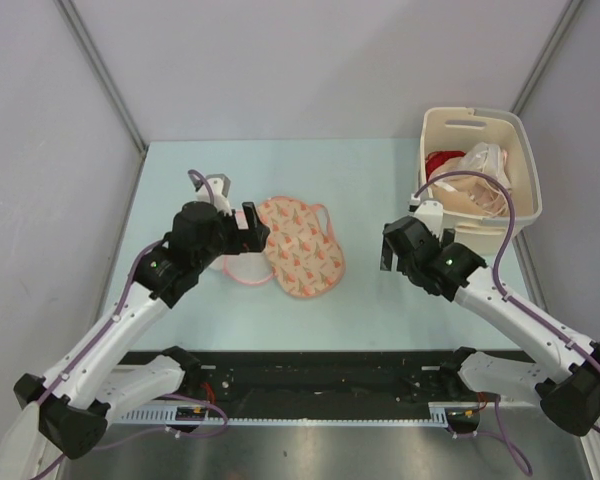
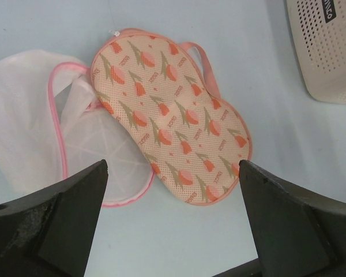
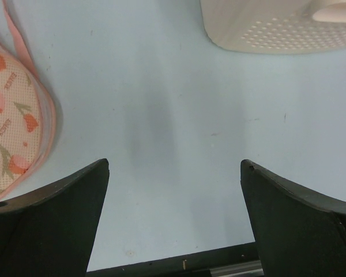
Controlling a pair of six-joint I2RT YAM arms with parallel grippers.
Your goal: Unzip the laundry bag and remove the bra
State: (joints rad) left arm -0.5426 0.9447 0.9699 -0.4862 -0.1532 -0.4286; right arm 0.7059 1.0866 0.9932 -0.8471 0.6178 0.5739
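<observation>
The laundry bag (image 1: 302, 246), cream-peach with red-pink motifs and pink edging, lies flat on the table; it also shows in the left wrist view (image 2: 173, 118). It looks closed. My left gripper (image 1: 252, 228) hovers open and empty over the bag's left end, and in its wrist view (image 2: 173, 173) the bag and a white mesh item lie between its fingers. My right gripper (image 1: 390, 248) is open and empty to the right of the bag, over bare table (image 3: 174, 173); the bag's edge (image 3: 14, 121) shows at the left of that view. A pale cream-white garment (image 1: 483, 162), likely the bra, lies in the basket.
A round white mesh item with pink trim (image 2: 29, 130) lies against the bag's left side, partly under it. A cream perforated basket (image 1: 528, 165) stands at the back right and holds a red garment (image 1: 442, 163) and other pale fabric. Grey walls enclose the table.
</observation>
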